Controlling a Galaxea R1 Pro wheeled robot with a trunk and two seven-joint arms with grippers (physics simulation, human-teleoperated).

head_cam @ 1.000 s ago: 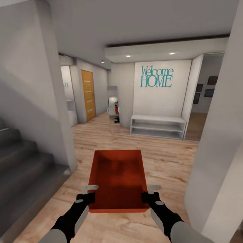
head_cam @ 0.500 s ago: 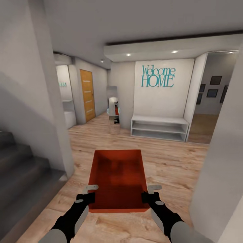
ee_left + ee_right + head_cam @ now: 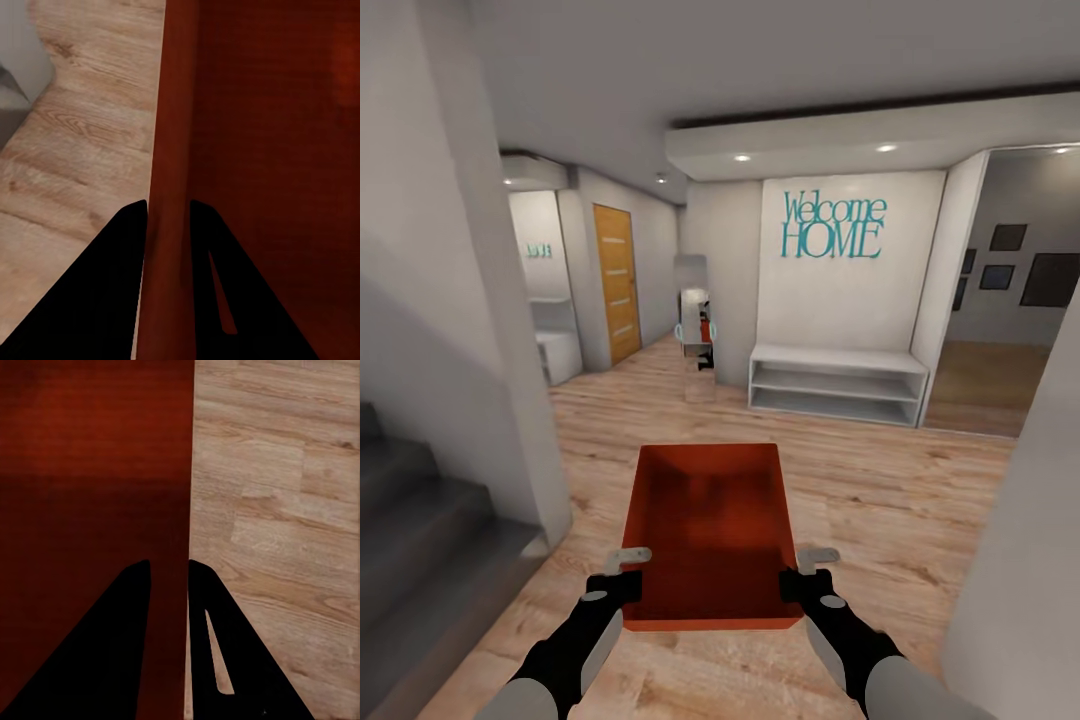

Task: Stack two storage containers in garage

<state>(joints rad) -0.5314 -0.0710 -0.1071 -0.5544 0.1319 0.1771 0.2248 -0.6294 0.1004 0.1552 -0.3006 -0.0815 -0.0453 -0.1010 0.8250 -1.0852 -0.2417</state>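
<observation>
A light wood-plank floor (image 3: 880, 500) spreads ahead, a white shelf unit (image 3: 835, 385) at one o'clock. The red-orange storage container (image 3: 710, 530) is carried at six o'clock — left gripper (image 3: 628, 558) pinching its left wall, right gripper (image 3: 818, 556) clamped on the right wall.
</observation>
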